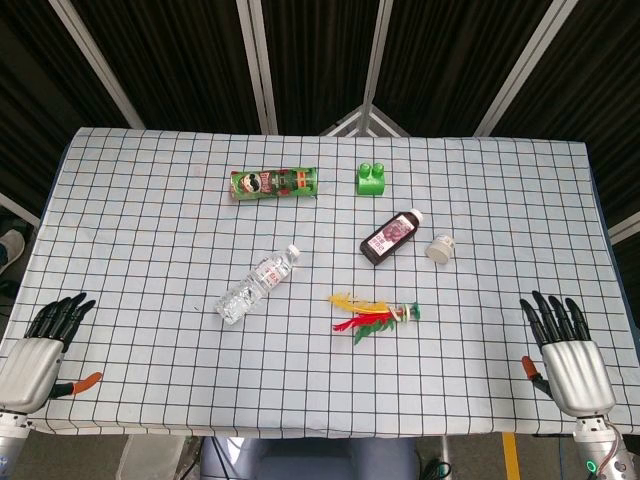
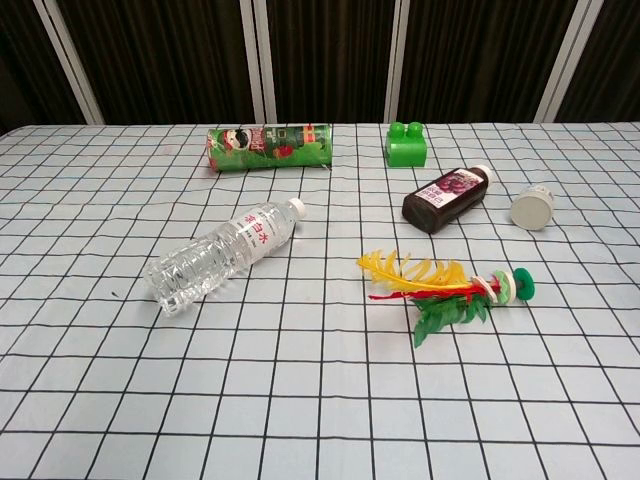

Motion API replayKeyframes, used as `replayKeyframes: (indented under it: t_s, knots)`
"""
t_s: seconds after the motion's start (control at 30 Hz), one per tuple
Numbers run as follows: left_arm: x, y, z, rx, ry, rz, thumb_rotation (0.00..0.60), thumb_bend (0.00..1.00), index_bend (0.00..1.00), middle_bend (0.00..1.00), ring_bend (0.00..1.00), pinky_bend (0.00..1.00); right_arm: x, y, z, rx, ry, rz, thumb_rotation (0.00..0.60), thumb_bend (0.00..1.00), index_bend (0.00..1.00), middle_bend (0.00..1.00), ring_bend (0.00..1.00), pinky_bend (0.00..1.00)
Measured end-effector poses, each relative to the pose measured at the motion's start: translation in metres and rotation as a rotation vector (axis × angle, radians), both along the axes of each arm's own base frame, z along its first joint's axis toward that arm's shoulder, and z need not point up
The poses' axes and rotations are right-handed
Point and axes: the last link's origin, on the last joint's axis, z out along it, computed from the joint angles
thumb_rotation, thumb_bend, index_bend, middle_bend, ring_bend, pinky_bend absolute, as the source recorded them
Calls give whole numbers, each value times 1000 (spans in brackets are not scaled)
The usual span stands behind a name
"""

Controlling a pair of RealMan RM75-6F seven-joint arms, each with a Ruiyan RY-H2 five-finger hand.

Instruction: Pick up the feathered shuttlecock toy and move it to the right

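The feathered shuttlecock toy (image 1: pixel 372 314) (image 2: pixel 446 287) lies flat on the checked tablecloth, near the middle front. Its yellow, red and green feathers point left and its green and white disc base points right. My left hand (image 1: pixel 40 350) rests at the table's front left corner, fingers spread, holding nothing. At the front right corner my right hand (image 1: pixel 563 344) lies with fingers spread and nothing in it, well to the right of the toy. The chest view shows neither hand.
A clear plastic water bottle (image 1: pixel 258 284) (image 2: pixel 224 253) lies left of the toy. Behind it lie a dark brown bottle (image 1: pixel 391 237) (image 2: pixel 447 198) and a small white cap-like jar (image 1: pixel 440 248) (image 2: pixel 532 208). Further back are a green chip can (image 1: pixel 274 183) (image 2: pixel 268 147) and a green toy block (image 1: pixel 372 178) (image 2: pixel 406 143).
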Motion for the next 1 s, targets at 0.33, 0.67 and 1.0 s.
replayKeyframes:
  t_s: [0.33,0.67,1.0]
  knots:
    - [0,0,0,1,-1,-2,600,0,0,0,0,0,17,-5,-11,55,-79,54,600,381,26,0,0,0]
    - [0,1,-1,-5,-2,4,600,0,0,0,0,0,82,-43,-66,155,-320,178,600,381,437,171,0,0]
    - [1,1,-2,-20,-11,7,600,0,0,0,0,0,131,-71,-143,221,-421,168,600,380,441,178,0,0]
